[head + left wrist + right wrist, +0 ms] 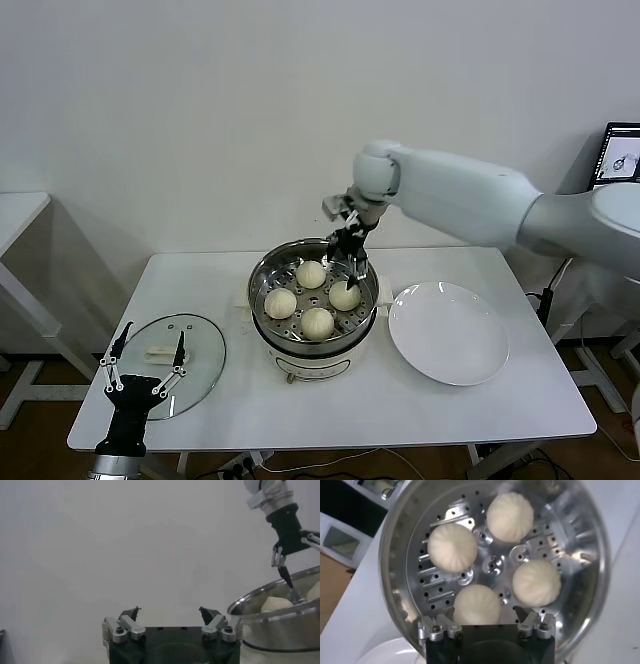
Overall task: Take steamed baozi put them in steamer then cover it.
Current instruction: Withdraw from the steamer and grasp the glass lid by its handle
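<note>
4 baozi in steamer, below open right tool.

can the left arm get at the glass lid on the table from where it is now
Probably yes. The open left gripper hovers right at the near edge of the round clear glass lid, whose white block handle lies just beyond its fingertips, with nothing between.

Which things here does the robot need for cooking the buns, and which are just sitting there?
Needed for the job:
- four baozi, all in the pot
- steamer
- glass cover, flat on the table, not on the pot yet
- right gripper, open over the pot
- left gripper, open by the cover

Just sitting there:
- empty white plate
- table
</note>
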